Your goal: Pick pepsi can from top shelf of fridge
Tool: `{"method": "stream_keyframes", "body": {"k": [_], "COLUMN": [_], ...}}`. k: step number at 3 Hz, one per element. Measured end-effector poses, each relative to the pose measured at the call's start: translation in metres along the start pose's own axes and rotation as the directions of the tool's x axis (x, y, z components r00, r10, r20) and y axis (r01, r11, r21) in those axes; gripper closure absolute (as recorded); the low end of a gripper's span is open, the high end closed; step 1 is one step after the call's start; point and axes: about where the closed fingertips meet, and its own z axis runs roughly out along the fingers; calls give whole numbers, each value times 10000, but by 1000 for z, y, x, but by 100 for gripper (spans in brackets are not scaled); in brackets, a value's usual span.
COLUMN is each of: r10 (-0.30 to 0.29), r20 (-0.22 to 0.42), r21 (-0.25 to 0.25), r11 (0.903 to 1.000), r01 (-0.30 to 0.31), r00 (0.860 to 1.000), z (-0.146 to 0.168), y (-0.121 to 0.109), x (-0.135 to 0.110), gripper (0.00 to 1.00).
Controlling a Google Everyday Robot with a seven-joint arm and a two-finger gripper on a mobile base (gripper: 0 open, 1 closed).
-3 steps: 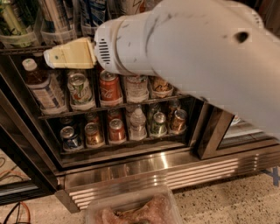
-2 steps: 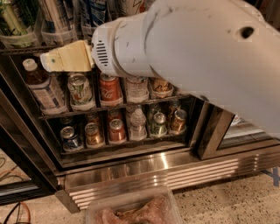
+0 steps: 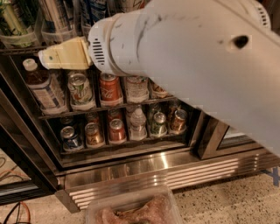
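Jaws, cream-coloured, sit at the tip of your white arm [image 3: 183,57], level with the front bar of the top shelf [image 3: 17,49]; you cannot tell whether they are apart or together. You find the pepsi can [image 3: 93,11] just above them and slightly right, standing on that shelf, its lower part hidden by the arm. Below the jaws, on the next rack of the fridge [image 3: 144,168], stand a white-capped bottle [image 3: 39,83], a green-and-white can [image 3: 80,87] and a red can [image 3: 109,87].
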Motion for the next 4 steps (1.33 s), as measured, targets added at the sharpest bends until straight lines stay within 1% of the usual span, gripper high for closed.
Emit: {"method": "stream_keyframes", "body": {"k": [1, 2, 3, 4], "r10": [-436, -751, -781, -726], "r20": [594, 1041, 1213, 1234], "r21": [286, 520, 606, 702], "r11": [9987, 9962, 9956, 9955], "r01": [419, 700, 711, 642], "r00": [9973, 9917, 9895, 9897], "z": [7, 14, 25, 37], "y": [-8, -17, -28, -40], "x": [-18, -33, -38, -39], "gripper": [4, 21, 32, 34]}}
